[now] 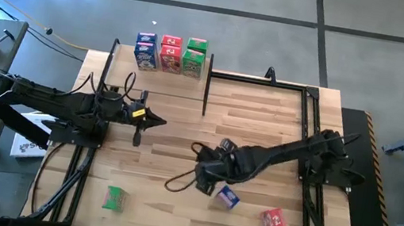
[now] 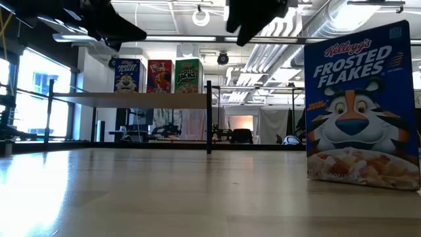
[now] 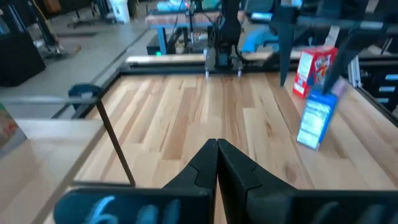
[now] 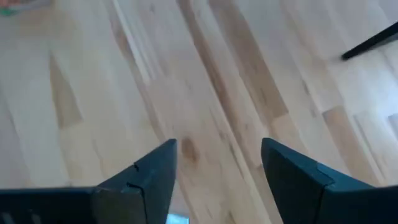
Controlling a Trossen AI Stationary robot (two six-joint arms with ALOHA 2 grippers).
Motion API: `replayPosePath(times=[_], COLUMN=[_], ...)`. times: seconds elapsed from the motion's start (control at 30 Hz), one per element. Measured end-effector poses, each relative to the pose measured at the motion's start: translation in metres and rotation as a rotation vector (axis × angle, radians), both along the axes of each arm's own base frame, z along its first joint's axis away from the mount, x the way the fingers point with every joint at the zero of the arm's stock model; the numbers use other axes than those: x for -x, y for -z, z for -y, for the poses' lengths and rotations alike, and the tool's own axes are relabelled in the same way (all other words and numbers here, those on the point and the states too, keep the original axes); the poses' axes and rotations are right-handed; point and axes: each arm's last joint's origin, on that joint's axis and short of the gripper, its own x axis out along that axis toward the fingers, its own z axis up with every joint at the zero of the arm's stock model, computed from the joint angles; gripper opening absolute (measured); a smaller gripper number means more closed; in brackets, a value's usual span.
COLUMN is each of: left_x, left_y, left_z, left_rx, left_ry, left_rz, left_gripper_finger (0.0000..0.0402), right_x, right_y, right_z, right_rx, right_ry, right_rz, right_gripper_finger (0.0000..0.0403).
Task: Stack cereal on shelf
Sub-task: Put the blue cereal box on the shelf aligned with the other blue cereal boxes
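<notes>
A blue cereal box [image 1: 228, 198] stands upright on the table near its front edge and fills the right of the low view [image 2: 362, 108]. A red box [image 1: 274, 219] and a green box [image 1: 115, 198] also sit on the table. Several more boxes, blue [image 2: 128, 74], red [image 2: 160, 76] and green [image 2: 188, 76], stand in a row on the shelf [image 1: 161, 72] at the far left. My right gripper [image 4: 217, 168] is open above bare wood, just left of the blue box [image 1: 207, 178]. My left gripper [image 3: 216, 152] is shut and hovers at the table's left [image 1: 154, 120].
Black metal shelf posts [image 1: 206, 93] rise between the two arms. A black frame [image 1: 310, 113] runs along the table's far and right sides. A black cable [image 1: 180, 180] loops beside my right gripper. Bare wood lies in the table's middle [image 1: 182, 138].
</notes>
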Motion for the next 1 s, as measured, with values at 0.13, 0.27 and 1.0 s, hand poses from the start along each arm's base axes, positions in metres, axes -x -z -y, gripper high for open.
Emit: replayPosePath(times=[0.13,0.27,1.0], left_x=[0.001,0.0,0.0], left_y=[0.002,0.002,0.002], left_z=[0.0,0.0,0.0], left_rx=[0.013,0.012,0.031], left_ry=[-0.003,-0.003,-0.006], left_rz=[-0.024,-0.022,-0.013], left_gripper_finger=[0.0001,0.0001,0.0001], right_x=[0.017,0.043,0.088], right_y=[0.003,0.006,0.047], right_z=[-0.021,-0.051,-0.091], right_rx=[-0.051,-0.062,-0.015], right_ry=[0.006,0.07,0.278], right_rz=[-0.088,-0.155,-0.163], right_gripper_finger=[0.0213,0.0213,0.0307])
